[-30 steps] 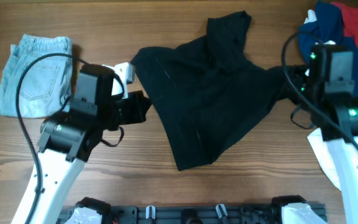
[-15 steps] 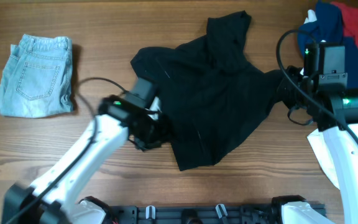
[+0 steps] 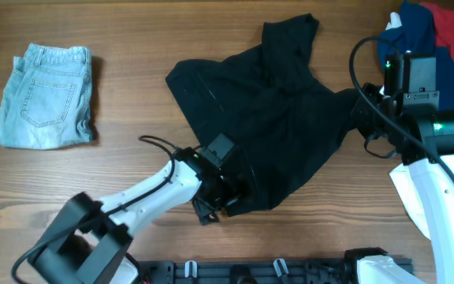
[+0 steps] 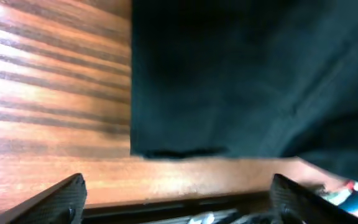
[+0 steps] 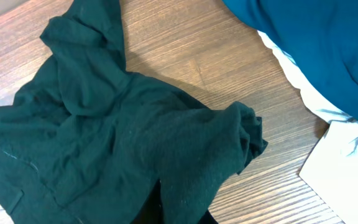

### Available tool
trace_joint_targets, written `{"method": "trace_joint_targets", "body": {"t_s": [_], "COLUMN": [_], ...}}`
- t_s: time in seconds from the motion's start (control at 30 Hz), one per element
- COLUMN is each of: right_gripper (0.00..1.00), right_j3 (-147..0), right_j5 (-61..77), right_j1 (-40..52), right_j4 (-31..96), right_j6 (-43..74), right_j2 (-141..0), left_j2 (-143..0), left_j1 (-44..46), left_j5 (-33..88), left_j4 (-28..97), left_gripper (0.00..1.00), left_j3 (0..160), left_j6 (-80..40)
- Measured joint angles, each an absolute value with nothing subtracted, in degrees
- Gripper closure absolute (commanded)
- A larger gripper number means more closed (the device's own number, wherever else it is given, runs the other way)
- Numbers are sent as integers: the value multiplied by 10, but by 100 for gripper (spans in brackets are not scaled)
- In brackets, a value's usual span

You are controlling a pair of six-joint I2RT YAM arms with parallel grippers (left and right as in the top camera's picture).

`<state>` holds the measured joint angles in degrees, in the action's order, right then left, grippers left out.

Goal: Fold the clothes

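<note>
The large rumpled black shirt-like garment (image 3: 266, 118) sprawls mid-counter, its long axis slanting from the near edge up toward the far edge. Its nearest hem corner lies just ahead of the left gripper (image 4: 178, 186), whose fingers are spread wide above bare wooden counter (image 3: 132, 173) (nothing between them yet), so I judge this arm best placed to take that corner. The right gripper (image 3: 362, 120) sits at the sleeve end toward the right edge; whether it pinches fabric I cannot tell.
</note>
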<state>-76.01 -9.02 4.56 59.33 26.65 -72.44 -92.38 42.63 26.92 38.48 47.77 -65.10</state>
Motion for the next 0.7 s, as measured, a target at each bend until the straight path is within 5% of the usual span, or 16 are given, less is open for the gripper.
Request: {"method": "trace_joint_targets", "body": {"t_s": [0.17, 0.27, 0.33, 0.4, 0.7], "right_gripper": [96, 96, 96, 96, 96], "right_j3": [-760, -760, -760, -760, -760], "right_j5": [-90, -90, -90, -90, -90], "right_j1": [46, 46, 46, 46, 46], "right_j4": [593, 593, 593, 593, 593], "right_j6": [267, 267, 267, 267, 267], "right_j2": [-724, -724, -724, -724, -724], "left_j2": [-953, -972, -980, -988, -992], "left_j1": [426, 426, 426, 426, 411], "left_j5": [274, 289, 296, 299, 300], "left_j4": [336, 319, 310, 307, 300], "left_gripper": [6, 41, 77, 96, 96], "left_j3": [477, 477, 477, 477, 477], "left_j6": [-670, -684, -688, -691, -655]}}
